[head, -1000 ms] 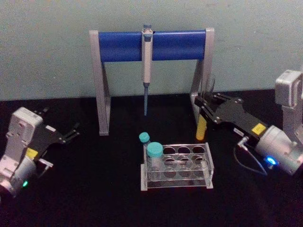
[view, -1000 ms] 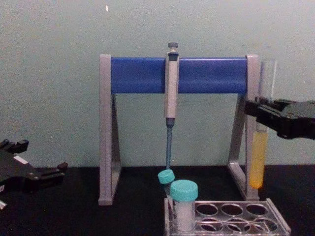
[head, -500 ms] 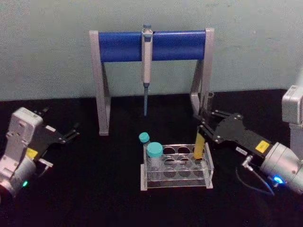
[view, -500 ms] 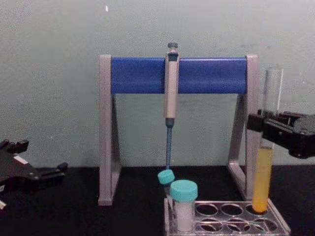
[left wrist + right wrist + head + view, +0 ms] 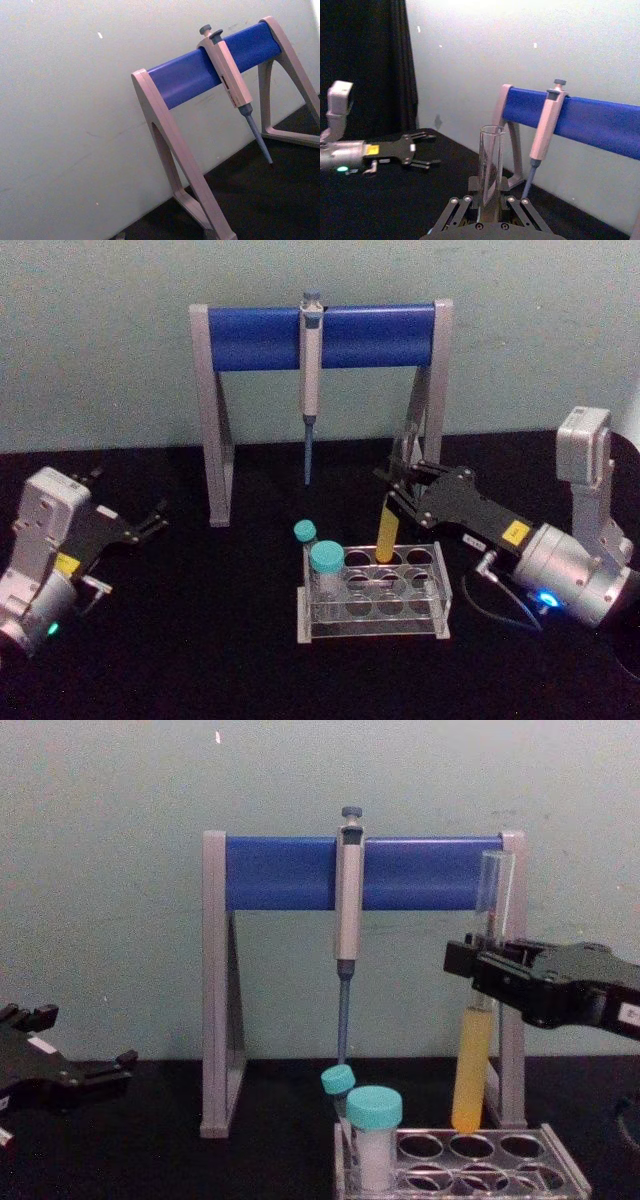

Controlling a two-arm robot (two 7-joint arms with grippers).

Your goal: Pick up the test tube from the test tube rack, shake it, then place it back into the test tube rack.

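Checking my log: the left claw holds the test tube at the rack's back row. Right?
No: the right claw holds the test tube at the rack's back row, per the head view; the left claw idles far left.

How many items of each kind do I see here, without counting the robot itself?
1 test tube, held by the right gripper at the rack
2 capped vials, at the rack's left end
1 rack
1 pipette
1 pipette stand
Total: 6 (left gripper parked at the left)
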